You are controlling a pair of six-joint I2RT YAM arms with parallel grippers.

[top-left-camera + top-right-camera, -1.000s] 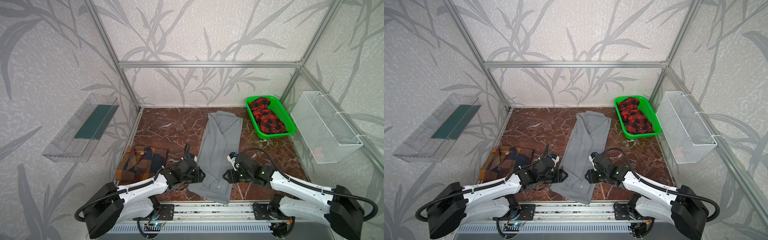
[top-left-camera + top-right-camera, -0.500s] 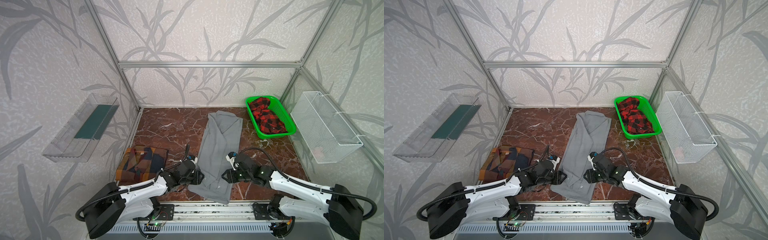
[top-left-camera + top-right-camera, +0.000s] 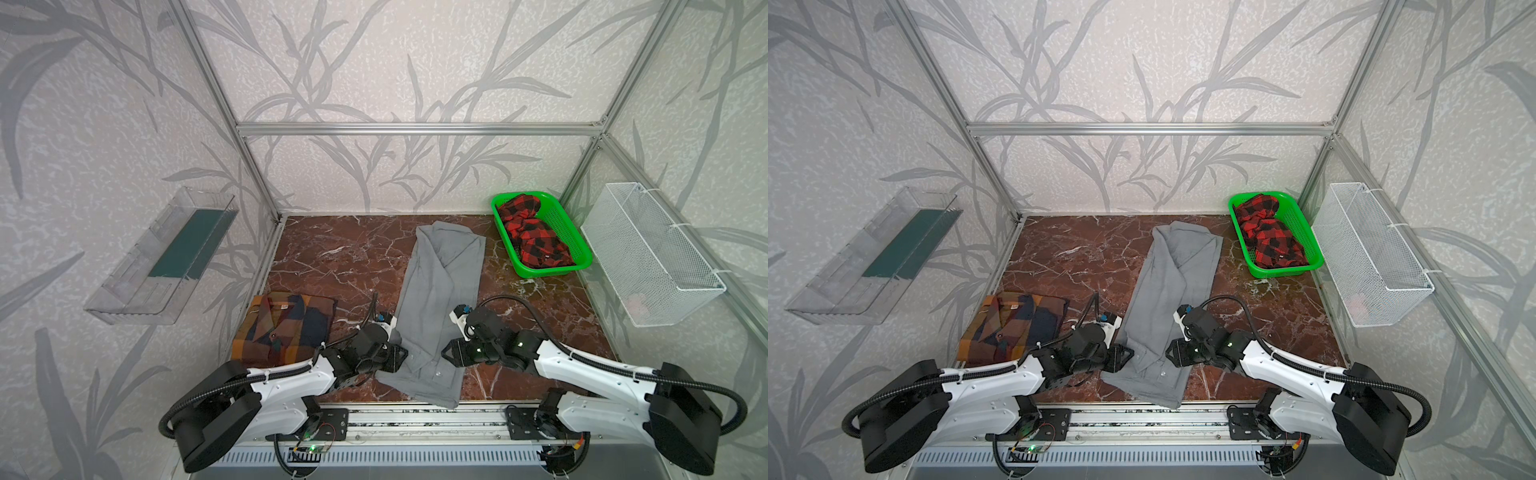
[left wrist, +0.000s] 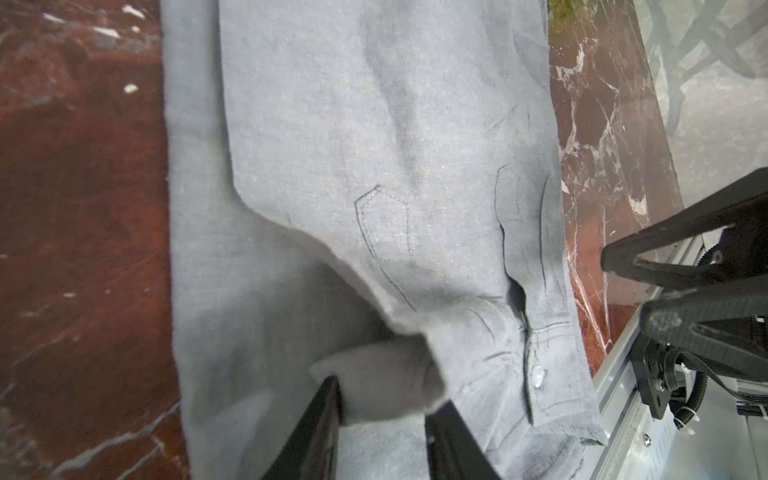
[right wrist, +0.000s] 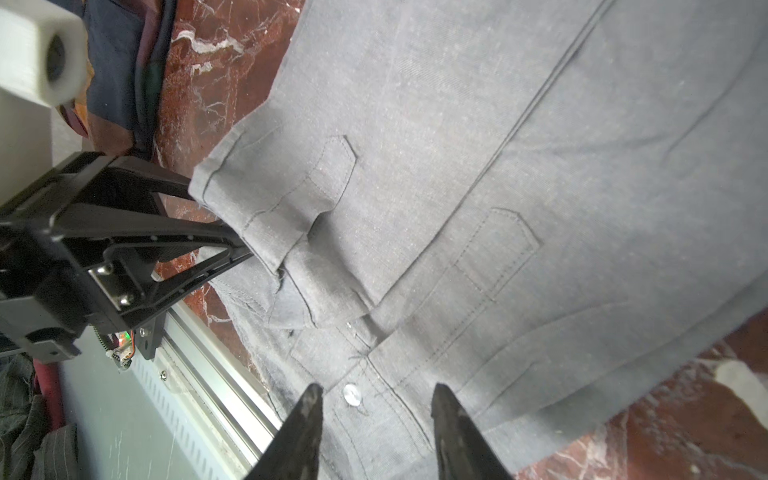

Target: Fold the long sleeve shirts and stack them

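The grey long sleeve shirt [image 3: 440, 291] [image 3: 1171, 286] lies folded into a long strip down the middle of the marble table. The checked orange, brown and navy shirt [image 3: 286, 328] [image 3: 1013, 328] lies folded at the front left. My left gripper [image 3: 397, 359] [image 4: 382, 390] is at the grey shirt's near left edge. It is closing on a bunched fold of grey cloth [image 4: 374, 374] beside a buttoned cuff [image 4: 540, 374]. My right gripper [image 3: 446, 357] [image 5: 376, 395] stands open over the shirt's near right part, a cuff button [image 5: 351, 394] between its fingertips.
A green basket [image 3: 577, 249] holding red and black checked cloth [image 3: 532, 237] stands at the back right. A white wire basket [image 3: 648, 257] hangs on the right wall and a clear tray [image 3: 166, 257] on the left wall. An aluminium rail [image 3: 415, 411] runs along the front edge.
My left gripper's jaws have narrowed onto the grey cloth and the hand has lowered slightly. The right gripper has hardly moved.
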